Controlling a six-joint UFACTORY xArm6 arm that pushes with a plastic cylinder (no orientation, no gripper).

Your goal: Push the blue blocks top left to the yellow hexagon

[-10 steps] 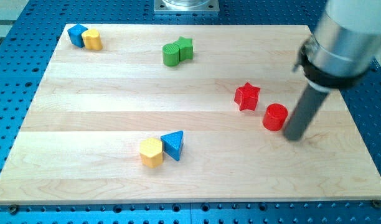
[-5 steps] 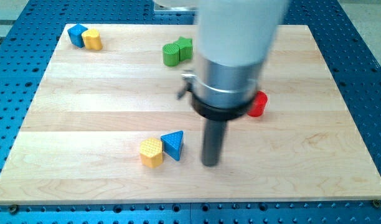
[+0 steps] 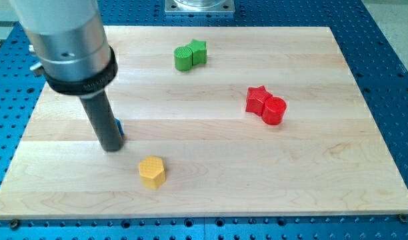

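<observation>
The yellow hexagon lies low on the board, left of centre. My tip rests on the board up and to the left of it, with a gap between them. A blue block shows only as a thin sliver against the rod's right side, just above the tip; its shape is hidden. The arm's thick body covers the board's top left corner, so no blocks show there.
A green cylinder and a green star touch each other near the top centre. A red star and a red cylinder touch each other at the right. A blue perforated base surrounds the wooden board.
My tip swept from the right side to the left. The red cylinder now touches the red star. The blue triangle was pushed up-left off the yellow hexagon, which shifted slightly down-left.
</observation>
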